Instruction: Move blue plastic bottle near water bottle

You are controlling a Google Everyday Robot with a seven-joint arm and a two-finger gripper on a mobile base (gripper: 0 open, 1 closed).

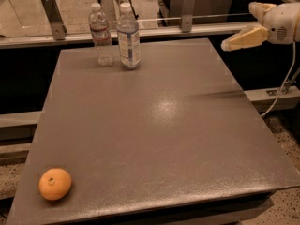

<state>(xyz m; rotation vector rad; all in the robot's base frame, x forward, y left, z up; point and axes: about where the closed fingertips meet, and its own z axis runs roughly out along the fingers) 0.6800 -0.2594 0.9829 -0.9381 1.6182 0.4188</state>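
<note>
The blue plastic bottle [128, 37], wide with a big white label and a white cap, stands upright at the far left of the grey table [164, 135]. The water bottle [100, 34], slimmer with a reddish label band, stands upright just to its left, a small gap between them. My gripper [240, 26] is open and empty. It hangs in the air off the table's far right corner, well to the right of both bottles.
An orange [55, 183] lies at the table's near left corner. A metal rail with upright brackets [51, 15] runs behind the table's far edge. A white cable [281, 95] hangs down at the right.
</note>
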